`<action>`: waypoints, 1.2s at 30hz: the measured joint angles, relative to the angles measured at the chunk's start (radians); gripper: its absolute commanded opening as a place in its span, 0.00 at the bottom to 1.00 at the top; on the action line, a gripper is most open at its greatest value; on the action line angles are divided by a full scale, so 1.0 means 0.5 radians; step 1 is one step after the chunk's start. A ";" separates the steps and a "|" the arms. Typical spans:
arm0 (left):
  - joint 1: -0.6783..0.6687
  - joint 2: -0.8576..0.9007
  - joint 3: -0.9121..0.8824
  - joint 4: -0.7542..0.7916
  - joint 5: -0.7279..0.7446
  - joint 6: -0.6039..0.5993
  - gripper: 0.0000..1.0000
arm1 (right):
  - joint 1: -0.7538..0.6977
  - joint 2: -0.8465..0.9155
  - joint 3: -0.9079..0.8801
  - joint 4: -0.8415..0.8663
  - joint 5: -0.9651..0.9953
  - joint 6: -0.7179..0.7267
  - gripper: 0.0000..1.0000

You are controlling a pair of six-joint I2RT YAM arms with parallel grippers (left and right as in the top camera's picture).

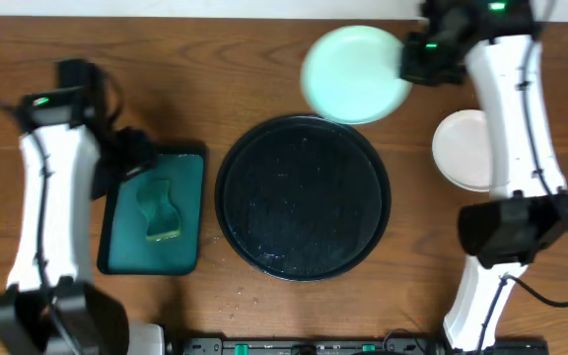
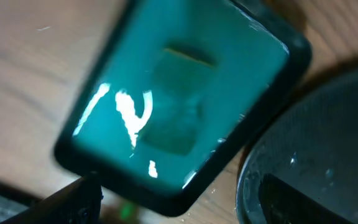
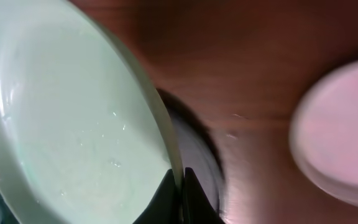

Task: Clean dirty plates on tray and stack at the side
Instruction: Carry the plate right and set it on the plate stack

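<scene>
The black round tray [image 1: 304, 197] lies mid-table with no plate on it. My right gripper [image 1: 408, 61] is shut on the right rim of a mint-green plate [image 1: 348, 77], holding it lifted over the tray's far edge. In the right wrist view the plate [image 3: 73, 112] is tilted, its face looks clean and wet, and the gripper [image 3: 180, 190] pinches its rim. A white plate [image 1: 464, 148] rests on the table to the right, partly under the right arm. My left gripper [image 1: 131, 156] hangs open above the teal tray's far left corner, holding nothing.
A teal rectangular tray [image 1: 154, 212] with a green sponge [image 1: 161, 209] sits left of the black tray. In the left wrist view this teal tray [image 2: 104, 124] holds liquid over the sponge [image 2: 179, 106], and the black tray's rim [image 2: 253, 168] is close beside it.
</scene>
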 measured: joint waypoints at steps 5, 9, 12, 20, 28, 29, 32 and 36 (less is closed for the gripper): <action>-0.320 0.117 -0.004 0.138 0.008 0.077 0.81 | -0.278 0.004 -0.002 -0.134 0.032 -0.032 0.01; -0.544 0.175 -0.004 0.197 0.011 0.098 0.82 | -0.465 0.004 -0.038 -0.213 0.123 -0.044 0.01; -0.646 0.216 -0.004 0.208 0.015 0.103 0.81 | -0.587 0.004 -0.147 -0.235 0.162 -0.052 0.01; -0.738 0.251 -0.004 0.226 0.014 0.105 0.82 | -0.864 0.005 -0.728 -0.002 0.195 -0.056 0.01; -0.739 0.251 -0.004 0.225 0.014 0.105 0.81 | -1.153 0.006 -1.161 0.291 0.192 -0.056 0.01; -0.739 0.251 -0.004 0.225 0.014 0.105 0.82 | -1.189 0.006 -1.188 0.321 0.187 -0.056 0.01; -0.739 0.251 -0.004 0.226 0.014 0.105 0.81 | -1.279 0.006 -1.258 0.404 0.169 -0.055 0.01; -0.739 0.251 -0.004 0.225 0.014 0.105 0.82 | -1.305 0.006 -1.312 0.478 0.099 -0.055 0.01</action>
